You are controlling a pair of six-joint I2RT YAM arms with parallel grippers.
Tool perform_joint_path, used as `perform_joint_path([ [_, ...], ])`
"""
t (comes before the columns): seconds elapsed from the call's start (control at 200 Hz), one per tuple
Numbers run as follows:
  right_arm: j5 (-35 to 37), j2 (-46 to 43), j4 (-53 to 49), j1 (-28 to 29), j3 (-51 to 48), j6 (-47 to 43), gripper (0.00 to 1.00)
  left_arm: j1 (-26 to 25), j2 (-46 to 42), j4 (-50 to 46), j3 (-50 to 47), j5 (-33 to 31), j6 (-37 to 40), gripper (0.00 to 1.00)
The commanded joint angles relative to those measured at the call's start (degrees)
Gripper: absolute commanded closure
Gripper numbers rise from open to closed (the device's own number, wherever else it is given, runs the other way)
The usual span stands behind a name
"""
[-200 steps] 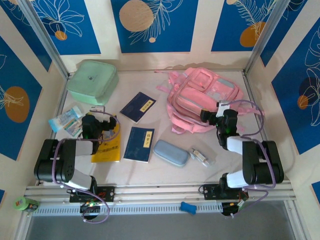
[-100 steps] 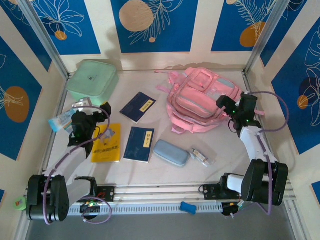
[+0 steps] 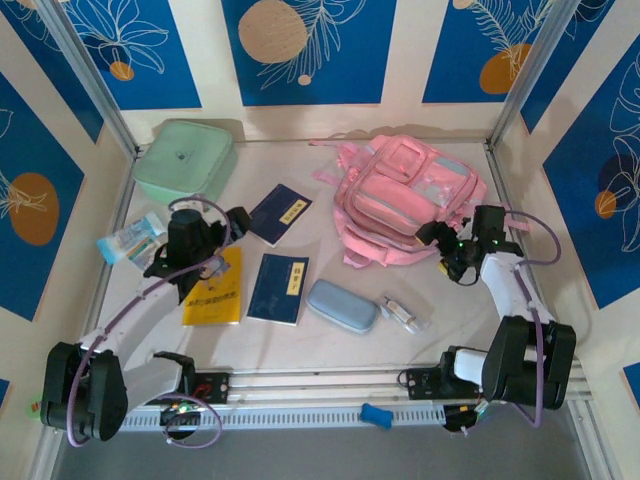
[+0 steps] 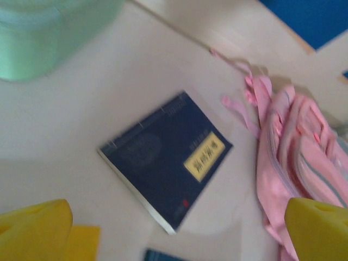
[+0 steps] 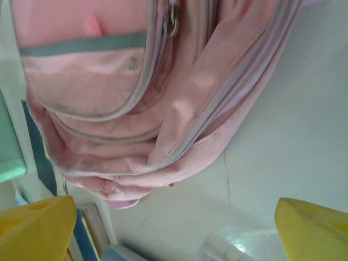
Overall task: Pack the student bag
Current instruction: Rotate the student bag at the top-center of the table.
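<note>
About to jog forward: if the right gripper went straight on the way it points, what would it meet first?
Most likely the student bag, straight ahead of the right gripper, whose jaws stand open; how far off it lies is unclear.

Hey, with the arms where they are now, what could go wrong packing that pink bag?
1. The student bag looks zipped shut in the right wrist view, so the open right claw may tug soft fabric and drag the bag instead of opening it.
2. The navy notebook lies flat on the table; the open left claw could push it along rather than lift it.
</note>
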Motion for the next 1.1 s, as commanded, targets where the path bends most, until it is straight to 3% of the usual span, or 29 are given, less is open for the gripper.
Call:
perform_joint_path([
  [0.0,-0.6,3.2,-3.0,1.7,1.9,0.5,0.15,-5.7,0.9,-3.6,1.5,-1.0,-2.7,0.01],
  [0.05,2.8,4.7,-2.8,2.2,1.9,1.8,0.17,-8.5,1.7,-3.0,1.7,-1.8,-3.6,0.01],
  [0.16,0.9,6.4,4.0,2.5,0.5,4.1,0.25,-14.4,4.0,-3.4,3.4,-3.6,-4.7,0.01],
  [0.31,2.5,11.7,3.2,4.2,4.2,5.5,0.35,-19.6,6.7,-3.7,6.7,-3.6,-4.3,0.01],
  [0.465,2.4,16.6,5.8,4.4,6.3,6.7,0.44,-22.3,10.4,-3.5,9.5,-2.8,-3.2,0.01],
  [0.575,4.4,19.3,5.1,8.2,8.9,6.2,0.5,-23.5,12.9,-1.9,10.4,-3.0,-3.5,0.01],
  [0.71,4.1,19.5,7.7,13.1,7.6,11.7,0.57,-24.1,15.2,-0.3,12.4,-0.8,-5.5,0.01],
  [0.865,8.9,19.9,13.5,22.7,6.9,20.2,0.58,-24.3,16.5,-3.7,15.7,-2.0,-2.0,0.01],
  [1.005,12.4,21.1,14.1,29.8,10.5,22.4,0.57,-24.3,16.9,-7.9,18.2,-3.5,1.1,0.0],
  [1.096,13.5,17.3,12.0,31.4,9.9,23.0,0.47,-24.4,16.7,-8.6,18.4,-3.5,1.3,0.01],
])
